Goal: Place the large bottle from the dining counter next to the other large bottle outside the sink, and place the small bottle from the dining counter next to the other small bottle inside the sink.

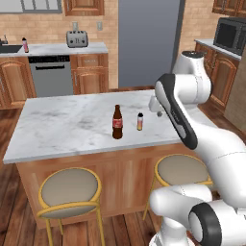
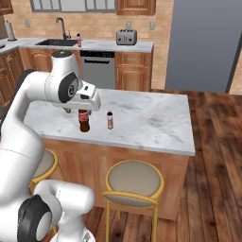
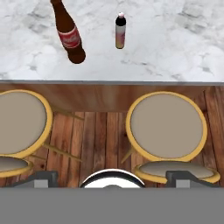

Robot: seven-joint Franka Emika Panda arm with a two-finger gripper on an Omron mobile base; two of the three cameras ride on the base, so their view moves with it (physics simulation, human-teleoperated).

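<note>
The large bottle [image 1: 117, 123], dark brown with a red label, stands upright on the marble bench [image 1: 67, 125] near its front edge; the small bottle [image 1: 140, 122] stands upright just beside it, apart from it; in the right base view the hand crosses in front of the large bottle [image 2: 84, 120] and hides its neck and cap, while the small bottle [image 2: 109, 120] shows whole; in the hand view the large bottle [image 3: 69, 36] is cut off at the top edge, its cap out of frame, and the small bottle [image 3: 120, 30] is fully seen. The hand [image 3: 112, 177] hangs above the floor in front of the bench, over the 2 stools [image 3: 166, 127], well apart from both bottles; its fingers [image 3: 41, 178] stand spread wide, released, grasping nothing; only their dark tips show. On the far counter a second large bottle [image 1: 25, 45] with a pink body stands beside the sink [image 1: 9, 48]; the sink's inside is too small and dim to make out; a toaster [image 1: 77, 39] sits farther along that counter.
</note>
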